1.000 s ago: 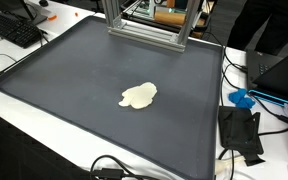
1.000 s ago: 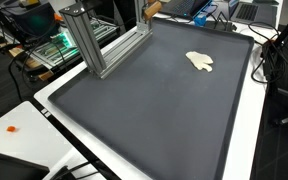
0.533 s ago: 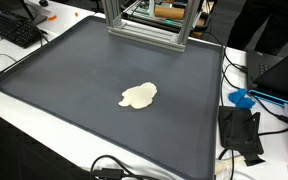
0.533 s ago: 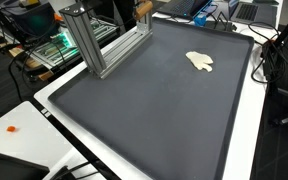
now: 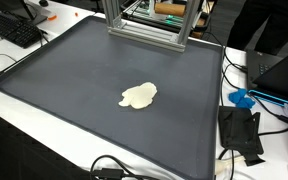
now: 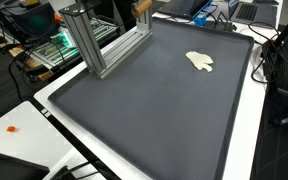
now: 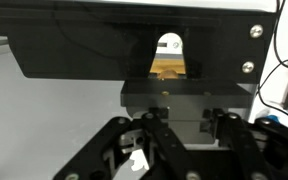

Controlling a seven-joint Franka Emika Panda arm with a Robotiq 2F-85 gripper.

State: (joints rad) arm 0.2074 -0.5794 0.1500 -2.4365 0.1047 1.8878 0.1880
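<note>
Pincer [image 7: 187, 130]: seen only in the wrist view. Its dark linkages spread to either side, but the fingertips are not clearly made out. How far it is open cannot be told, and nothing is seen in its hold.

It faces a black panel [image 7: 74, 50], close ahead.

Pale lump [image 5: 139, 95] [image 6: 199, 61]: lies flat on the dark surface [image 5: 64, 85], alone, well clear of the aluminium frame [image 5: 144, 30].

Governing relation: the lump is partly seen in the wrist view, so it lies within the pincer's line of sight but well apart from it. Its bearing and long axis relative to the pincer cannot be fixed.
</note>
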